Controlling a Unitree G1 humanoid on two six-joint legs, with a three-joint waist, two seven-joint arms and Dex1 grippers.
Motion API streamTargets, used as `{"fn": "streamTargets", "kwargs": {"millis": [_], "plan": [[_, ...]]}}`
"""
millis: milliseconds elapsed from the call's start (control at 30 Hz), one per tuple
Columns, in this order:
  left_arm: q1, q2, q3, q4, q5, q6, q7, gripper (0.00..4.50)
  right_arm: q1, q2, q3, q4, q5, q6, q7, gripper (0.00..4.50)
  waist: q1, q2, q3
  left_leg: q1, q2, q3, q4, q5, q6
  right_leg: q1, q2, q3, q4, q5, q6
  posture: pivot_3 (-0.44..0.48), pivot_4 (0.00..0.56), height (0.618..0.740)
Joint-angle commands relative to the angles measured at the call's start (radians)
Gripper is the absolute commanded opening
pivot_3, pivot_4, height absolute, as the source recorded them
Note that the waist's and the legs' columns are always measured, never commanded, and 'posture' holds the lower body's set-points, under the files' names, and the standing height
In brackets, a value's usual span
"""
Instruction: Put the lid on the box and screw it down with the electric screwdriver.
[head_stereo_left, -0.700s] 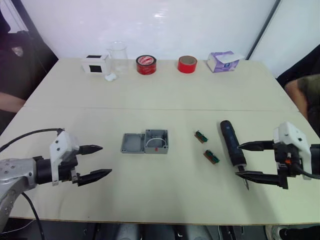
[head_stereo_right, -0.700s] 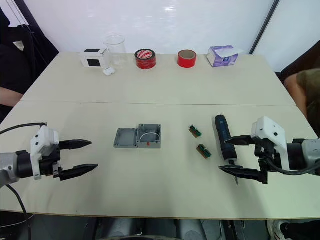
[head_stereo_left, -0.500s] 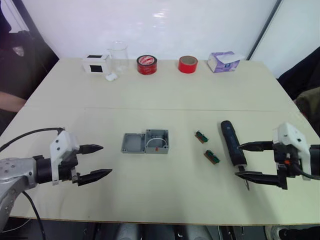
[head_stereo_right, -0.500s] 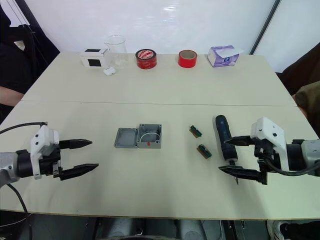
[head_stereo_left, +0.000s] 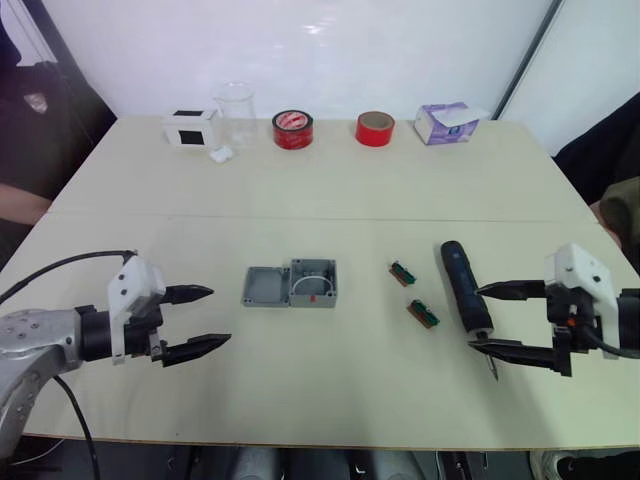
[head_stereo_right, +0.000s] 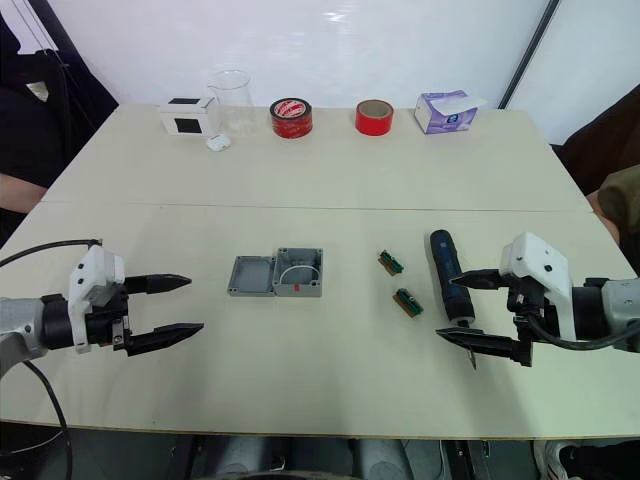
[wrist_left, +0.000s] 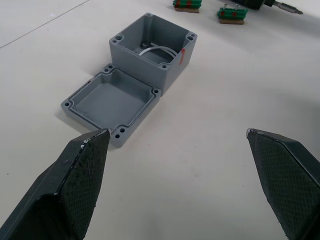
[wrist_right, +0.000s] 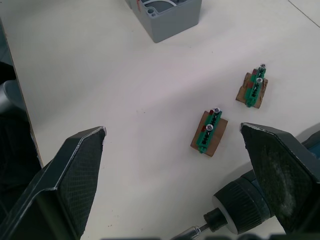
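Note:
The grey lid (head_stereo_left: 264, 287) lies flat, rim up, touching the left side of the deeper grey box (head_stereo_left: 314, 283), which holds white wire and a red bit. Both sit mid-table. My left gripper (head_stereo_left: 198, 320) hovers open to the left of the lid, apart from it, fingers pointing at it. The black electric screwdriver (head_stereo_left: 465, 288) lies on the table at the right, bit toward the near edge. My right gripper (head_stereo_left: 492, 319) hovers open well above the screwdriver's bit end, not closed on it.
Two small green circuit pieces (head_stereo_left: 402, 273) (head_stereo_left: 423, 314) lie between box and screwdriver. Along the far edge stand a white-and-black cube (head_stereo_left: 191, 129), a clear beaker (head_stereo_left: 236, 108), two red tape rolls (head_stereo_left: 292, 129) (head_stereo_left: 375, 128) and a purple tissue carton (head_stereo_left: 448, 122). A person's arm (head_stereo_left: 620, 200) is at the right.
My left gripper has moved slightly right toward the lid. The right gripper and the screwdriver have stayed put.

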Motion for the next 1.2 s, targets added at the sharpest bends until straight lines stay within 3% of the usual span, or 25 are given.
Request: {"fn": "streamTargets", "kwargs": {"millis": [33, 300, 467, 567, 767, 967, 1200], "plan": [[-0.016, 0.015, -0.008, -0.013, 0.009, -0.023, -0.01, 4.46, -0.008, 0.007, -0.01, -0.025, 0.008, -0.002, -0.011, 4.48, 0.0, 0.0, 0.0, 0.0, 0.0, 0.0, 0.0, 0.0, 0.0, 0.0, 0.0, 0.0, 0.0, 0.0, 0.0, 0.0, 0.15, 0.74], [-0.121, 0.026, -0.114, 0.029, 0.05, -0.046, -0.046, 4.46, -0.017, 0.032, 0.013, -0.045, 0.011, 0.002, -0.065, 4.48, 0.001, 0.0, 0.0, 0.0, 0.0, 0.0, 0.0, 0.0, 0.0, 0.0, 0.0, 0.0, 0.0, 0.0, 0.0, 0.0, 0.15, 0.74], [-0.426, 0.004, -0.4, 0.203, 0.194, -0.123, -0.178, 4.46, -0.047, 0.056, 0.05, -0.089, 0.032, 0.022, -0.12, 4.48, 0.015, 0.0, 0.0, 0.0, -0.001, 0.0, 0.0, 0.0, -0.001, 0.0, 0.001, 0.0, 0.0, 0.0, 0.0, 0.0, 0.15, 0.74], [-0.659, -0.094, -0.573, 0.407, 0.306, -0.227, -0.287, 4.46, -0.089, 0.085, 0.097, -0.141, 0.061, 0.054, -0.191, 4.48, 0.023, 0.0, 0.0, 0.0, -0.002, 0.003, 0.0, 0.0, -0.001, 0.001, 0.002, 0.0, 0.0, 0.0, 0.0, 0.0, 0.15, 0.74], [-0.906, -0.255, -0.748, 0.697, 0.439, -0.414, -0.455, 4.46, -0.154, 0.12, 0.179, -0.205, 0.071, 0.101, -0.313, 4.48, 0.018, 0.0, 0.0, -0.002, -0.003, 0.003, 0.001, 0.001, -0.001, 0.0, 0.002, 0.0, -0.001, 0.002, 0.003, 0.0, 0.15, 0.74], [-1.013, -0.382, -0.839, 0.885, 0.537, -0.55, -0.534, 4.46, -0.162, 0.149, 0.188, -0.253, 0.096, 0.128, -0.386, 4.48, 0.022, 0.0, 0.0, -0.003, -0.003, 0.002, 0.001, 0.001, -0.001, -0.001, 0.002, 0.0, -0.002, 0.002, 0.003, 0.0, 0.15, 0.74], [-1.046, -0.451, -0.865, 0.976, 0.606, -0.632, -0.538, 4.46, -0.114, 0.159, 0.147, -0.282, 0.102, 0.133, -0.427, 4.48, 0.021, 0.0, 0.0, -0.004, -0.002, 0.0, 0.001, 0.001, 0.0, -0.001, 0.002, 0.0, -0.002, 0.002, 0.003, 0.0, 0.15, 0.74]]}}
